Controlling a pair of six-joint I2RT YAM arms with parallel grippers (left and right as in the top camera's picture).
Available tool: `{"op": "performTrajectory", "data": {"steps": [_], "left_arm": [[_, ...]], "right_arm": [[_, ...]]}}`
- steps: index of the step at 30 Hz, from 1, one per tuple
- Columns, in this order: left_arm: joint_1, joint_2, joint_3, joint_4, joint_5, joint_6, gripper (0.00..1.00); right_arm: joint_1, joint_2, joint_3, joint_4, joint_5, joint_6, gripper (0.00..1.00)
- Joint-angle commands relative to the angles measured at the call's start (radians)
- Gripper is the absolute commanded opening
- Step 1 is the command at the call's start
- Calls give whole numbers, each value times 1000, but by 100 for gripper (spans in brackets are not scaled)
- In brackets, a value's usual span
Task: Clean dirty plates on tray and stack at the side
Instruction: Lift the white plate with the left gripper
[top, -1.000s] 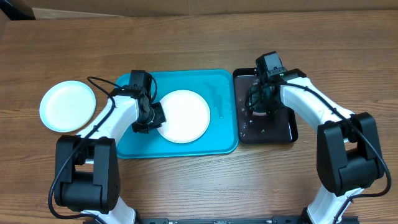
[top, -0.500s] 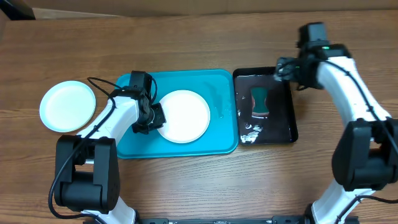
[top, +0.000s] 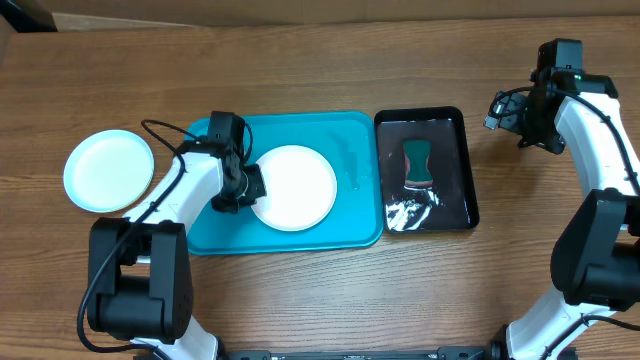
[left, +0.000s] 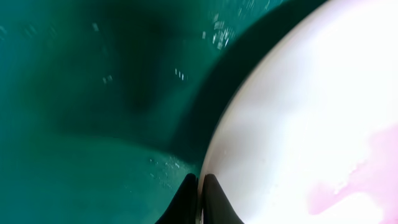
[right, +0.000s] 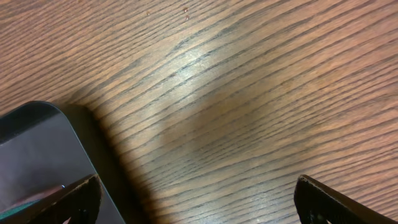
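Note:
A white plate (top: 296, 186) lies on the turquoise tray (top: 345, 135). My left gripper (top: 245, 189) is shut on the plate's left rim. In the left wrist view the two fingertips (left: 200, 188) pinch the plate's edge. The plate (left: 311, 112) shows a faint pink smear at the lower right, and the wet tray floor (left: 93, 93) fills the left. My right gripper (top: 512, 118) is open and empty over bare table, right of the black tray. Its fingers (right: 196, 202) stand wide apart. A yellow-green plate is not in view.
A pale plate (top: 108, 170) sits on the table left of the turquoise tray. A glossy black tray (top: 463, 170) holds water and a green-and-red sponge (top: 418, 163). Its corner shows in the right wrist view (right: 31, 143). Cardboard lies along the table's far edge.
My right gripper has let go of the sponge in the black tray and moved up and to the right, off the tray. The left gripper and plate have not moved.

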Motion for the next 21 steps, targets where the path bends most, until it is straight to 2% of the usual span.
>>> {"op": "performTrajectory", "data": {"steps": [1, 14, 21], "left_arm": [[-4, -43, 97, -10, -51, 34, 4], [-27, -45, 350, -34, -27, 48, 4], [-150, -45, 451, -51, -40, 48, 4]], "right_arm": [[-3, -8, 6, 6, 0, 5, 100], [-3, -8, 6, 6, 0, 5, 100], [-3, -8, 6, 6, 0, 5, 100]]}}
